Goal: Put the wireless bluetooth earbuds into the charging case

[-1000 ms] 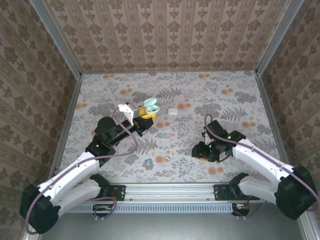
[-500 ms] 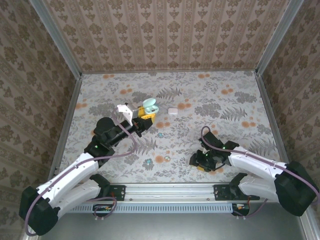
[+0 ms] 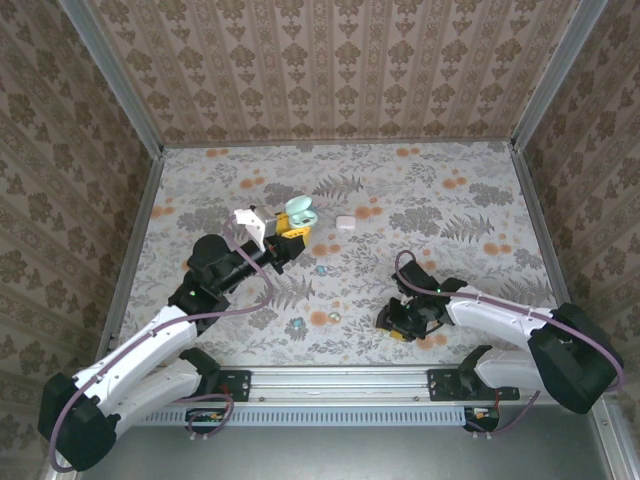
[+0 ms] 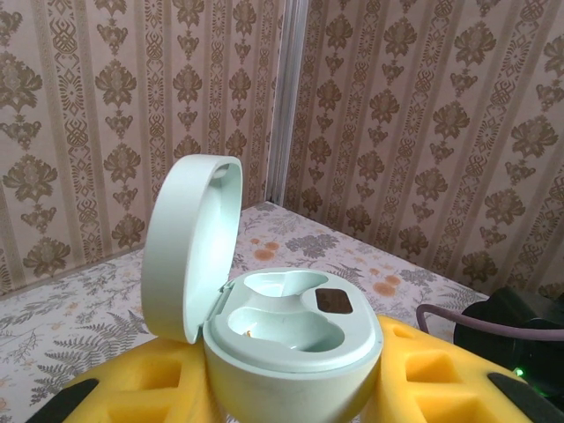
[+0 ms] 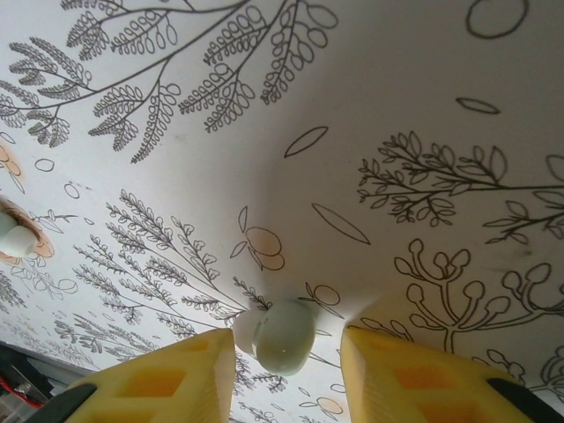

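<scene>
My left gripper is shut on the mint green charging case, held above the table with its lid up. In the left wrist view the charging case sits between the yellow pads, its lid hinged open and both wells bare. My right gripper is low on the table near the front edge. In its wrist view a pale teal earbud lies between the yellow fingers, with a narrow gap on each side. The right gripper is open.
A teal earbud lies mid-table; another teal earbud and a whitish earbud lie nearer the front. A small white case rests to the right of the held case. Patterned walls enclose the floral table.
My right gripper has moved left and toward the front edge, sunk to the table, and its jaws have narrowed around the pale teal earbud. The left arm has hardly moved.
</scene>
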Robot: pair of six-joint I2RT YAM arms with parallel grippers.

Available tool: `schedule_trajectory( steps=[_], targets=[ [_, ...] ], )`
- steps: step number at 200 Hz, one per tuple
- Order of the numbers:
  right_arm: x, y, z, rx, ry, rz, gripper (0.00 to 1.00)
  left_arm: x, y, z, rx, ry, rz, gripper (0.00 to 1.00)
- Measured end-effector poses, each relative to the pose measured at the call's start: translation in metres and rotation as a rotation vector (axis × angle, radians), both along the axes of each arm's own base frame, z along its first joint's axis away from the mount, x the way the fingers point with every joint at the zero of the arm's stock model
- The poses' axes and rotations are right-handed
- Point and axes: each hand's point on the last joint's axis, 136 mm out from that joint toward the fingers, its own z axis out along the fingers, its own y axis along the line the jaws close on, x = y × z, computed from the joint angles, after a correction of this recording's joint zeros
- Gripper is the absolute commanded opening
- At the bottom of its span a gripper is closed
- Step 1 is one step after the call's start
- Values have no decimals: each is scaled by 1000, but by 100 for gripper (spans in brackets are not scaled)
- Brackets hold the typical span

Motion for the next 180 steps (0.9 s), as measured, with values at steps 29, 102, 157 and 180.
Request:
schedule_trajectory(
  steps=[29, 102, 157, 180],
  targets=[
    [3, 6, 1, 7, 19, 12, 37, 1, -1, -2, 4, 4, 0, 19],
    [22, 31, 16, 69, -25, 69, 35, 4, -2, -7, 17, 14, 3, 19],
    [29, 41, 25, 72, -47, 110, 35, 6, -2, -9, 21, 19, 8, 19],
    [29, 43, 31, 28, -54, 145, 36, 6, -1, -9, 19, 17, 9, 19]
  ],
)
